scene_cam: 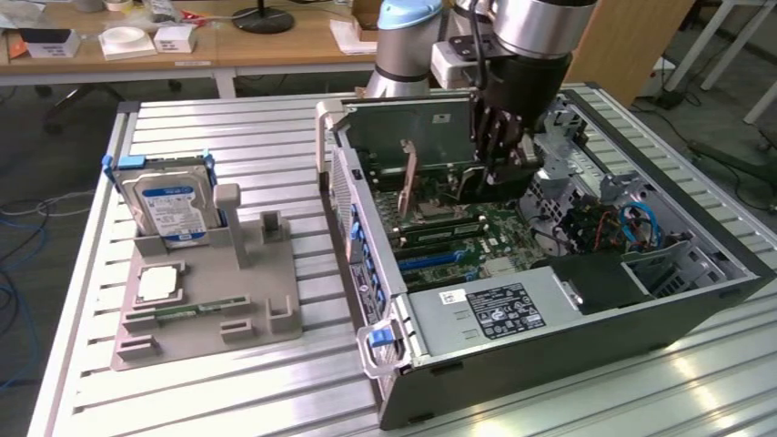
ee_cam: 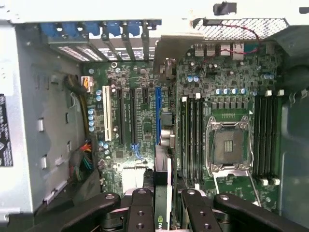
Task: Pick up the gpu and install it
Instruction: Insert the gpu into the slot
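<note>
Reaching down into the open computer case (scene_cam: 547,364), the gripper (scene_cam: 498,166) has the gpu (ee_cam: 163,169) clamped between its fingers.

From the exterior view the arm stands upright over the middle of the case, its fingers well below the rim and close above the motherboard (ee_cam: 145,111). In the wrist view the black fingers (ee_cam: 140,210) are drawn partway together, one on each face of the card. The card is seen edge-on and runs away from them toward the rear slot covers. It hangs over the row of expansion slots, just beside the blue slot (ee_cam: 158,116). From this angle I cannot tell whether its edge touches a slot. The bare processor socket (ee_cam: 229,145) lies off to one side. Out on the slatted table (scene_cam: 243,127), at the exterior view's left, a hard drive (scene_cam: 176,205) stands upright in a grey holder (scene_cam: 261,300).
</note>
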Robot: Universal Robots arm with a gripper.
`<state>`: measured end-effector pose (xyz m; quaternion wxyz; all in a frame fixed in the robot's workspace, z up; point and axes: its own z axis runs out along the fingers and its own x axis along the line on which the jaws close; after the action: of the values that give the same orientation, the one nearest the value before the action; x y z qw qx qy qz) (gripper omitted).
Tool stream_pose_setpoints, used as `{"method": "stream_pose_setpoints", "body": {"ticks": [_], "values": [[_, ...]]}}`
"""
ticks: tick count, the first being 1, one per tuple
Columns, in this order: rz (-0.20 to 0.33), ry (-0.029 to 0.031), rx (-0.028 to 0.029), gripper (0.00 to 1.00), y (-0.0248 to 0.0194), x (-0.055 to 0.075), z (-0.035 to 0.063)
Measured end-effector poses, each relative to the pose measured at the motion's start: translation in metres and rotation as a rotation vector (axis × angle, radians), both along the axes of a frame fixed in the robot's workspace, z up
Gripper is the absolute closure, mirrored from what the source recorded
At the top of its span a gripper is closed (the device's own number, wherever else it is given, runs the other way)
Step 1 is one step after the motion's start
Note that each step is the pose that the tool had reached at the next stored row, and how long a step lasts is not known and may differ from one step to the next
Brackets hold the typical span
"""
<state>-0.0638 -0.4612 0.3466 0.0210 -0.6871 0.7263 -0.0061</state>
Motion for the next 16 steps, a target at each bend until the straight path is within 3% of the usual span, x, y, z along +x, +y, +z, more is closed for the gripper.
{"method": "stream_pose_setpoints", "body": {"ticks": [7, 16], "values": [[-0.001, -0.0001, -0.0002, 0.73, 0.0, -0.009, -0.0126], [-0.001, -0.0001, -0.0002, 0.73, -0.0025, -0.01, -0.0289]]}}
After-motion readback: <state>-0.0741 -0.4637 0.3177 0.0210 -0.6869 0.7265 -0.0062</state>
